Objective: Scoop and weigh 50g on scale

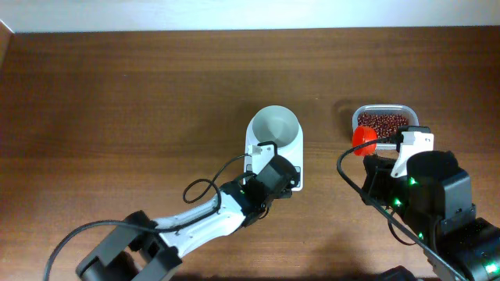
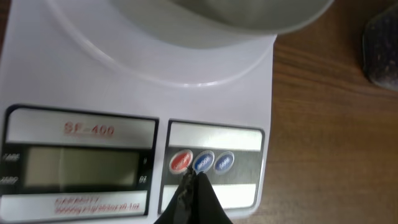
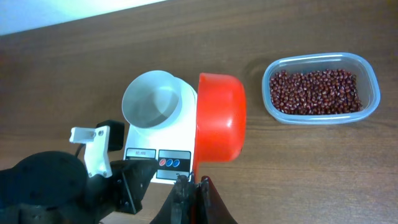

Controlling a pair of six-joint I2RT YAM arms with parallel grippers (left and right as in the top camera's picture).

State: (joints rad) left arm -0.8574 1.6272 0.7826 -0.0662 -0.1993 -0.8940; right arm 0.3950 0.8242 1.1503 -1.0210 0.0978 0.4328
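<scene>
At table centre, scale (image 2: pixel 205 93) is sitting with bowl (image 3: pixel 152 99) empty and display (image 2: pixel 81 168) blank. Left gripper (image 2: pixel 194 177), pinched closed on nothing, is poking at the buttons (image 2: pixel 202 162). Right gripper (image 3: pixel 189 183) is clamping the scoop (image 3: pixel 217 118). Beans are all lying in tub (image 3: pixel 320 90), so scooping and weighing are not yet started.

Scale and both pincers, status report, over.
Left pincer shut, tips at the scale's red and blue buttons. Right pincer shut on red scoop, by the bean tub. Bowl empty, nothing over it.

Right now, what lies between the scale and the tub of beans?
Bare table, plus the red scoop held in the right gripper, close by the tub; the overhead view shows it.
</scene>
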